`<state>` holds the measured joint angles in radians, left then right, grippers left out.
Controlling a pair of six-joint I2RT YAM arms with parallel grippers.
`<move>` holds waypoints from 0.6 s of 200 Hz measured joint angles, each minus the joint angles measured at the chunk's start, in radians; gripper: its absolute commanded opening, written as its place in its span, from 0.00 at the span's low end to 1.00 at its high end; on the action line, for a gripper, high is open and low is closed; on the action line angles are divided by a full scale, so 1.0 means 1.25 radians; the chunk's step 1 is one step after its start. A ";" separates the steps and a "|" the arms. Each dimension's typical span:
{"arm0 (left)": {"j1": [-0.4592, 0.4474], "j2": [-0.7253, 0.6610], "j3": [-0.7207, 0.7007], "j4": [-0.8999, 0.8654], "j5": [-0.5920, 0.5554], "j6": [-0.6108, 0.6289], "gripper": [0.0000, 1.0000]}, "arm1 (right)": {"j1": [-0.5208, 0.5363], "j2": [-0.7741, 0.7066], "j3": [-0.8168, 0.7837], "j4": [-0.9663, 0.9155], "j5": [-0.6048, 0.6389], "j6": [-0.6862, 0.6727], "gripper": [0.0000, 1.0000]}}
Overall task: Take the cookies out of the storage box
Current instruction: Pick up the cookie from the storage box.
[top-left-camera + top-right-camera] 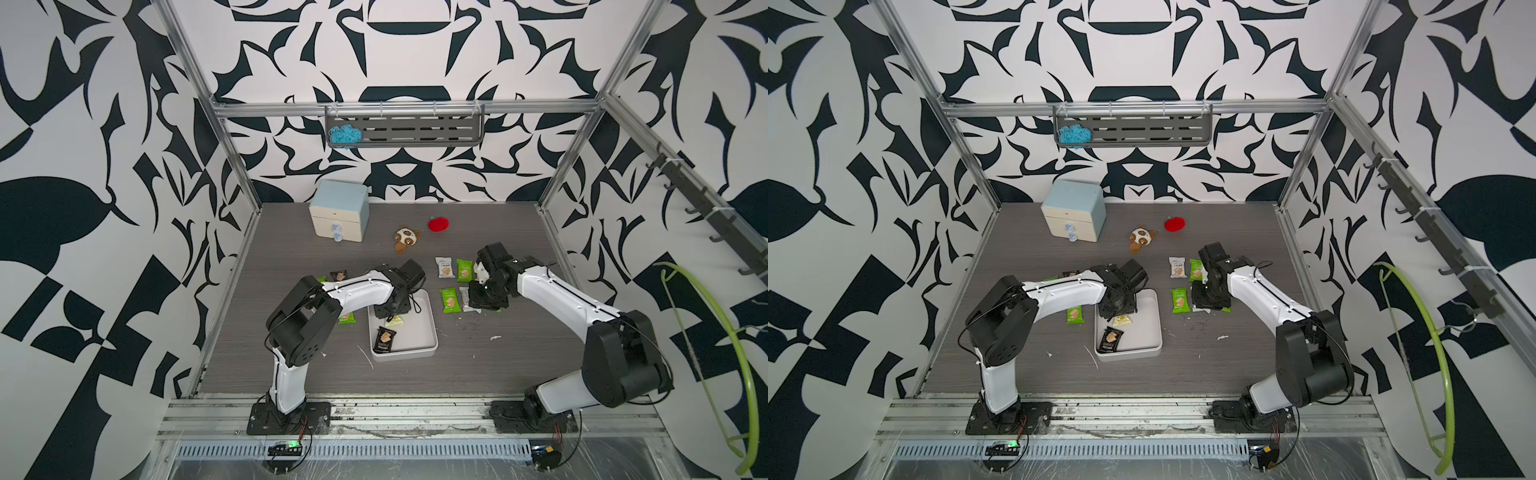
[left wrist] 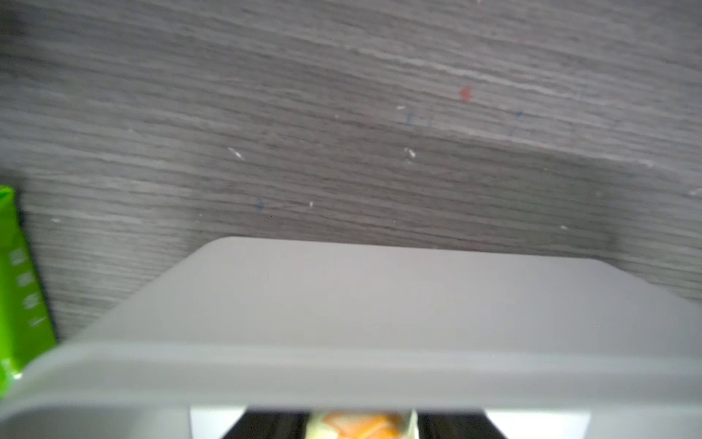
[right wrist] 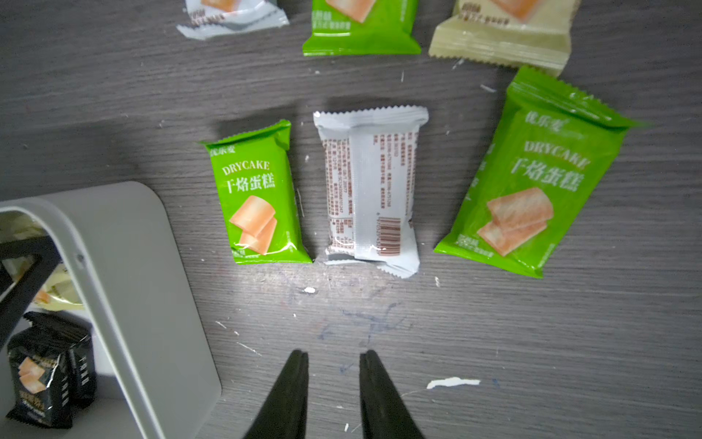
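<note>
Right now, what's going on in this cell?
The left gripper is down inside the storage box, shut on a cream packet. A black packet also lies in the box. The right gripper hovers open and empty over the table beside the box, near cookies already out, such as a green packet and a face-down white packet. More lie on the table on both sides of the box.

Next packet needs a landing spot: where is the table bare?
Bare: the near strip between the storage box and the front rail, and the stretch just in front of the drawer cabinet. Crowded: right of the box, where cookie packets cluster beside and under the right arm.
</note>
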<state>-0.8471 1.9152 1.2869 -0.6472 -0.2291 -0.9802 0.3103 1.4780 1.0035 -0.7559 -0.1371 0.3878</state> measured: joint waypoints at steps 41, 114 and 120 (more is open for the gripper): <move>-0.018 -0.005 0.015 -0.001 0.014 -0.012 0.47 | 0.000 -0.003 0.000 -0.001 0.000 0.001 0.29; -0.046 -0.127 -0.004 -0.004 0.034 -0.034 0.47 | 0.000 -0.024 0.000 -0.002 -0.009 0.025 0.29; -0.046 -0.144 -0.011 -0.004 0.033 -0.036 0.47 | 0.000 -0.025 0.000 -0.002 -0.012 0.028 0.29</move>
<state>-0.9043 1.7355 1.2732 -0.6525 -0.1883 -1.0248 0.3103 1.4471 1.0035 -0.7586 -0.1524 0.4225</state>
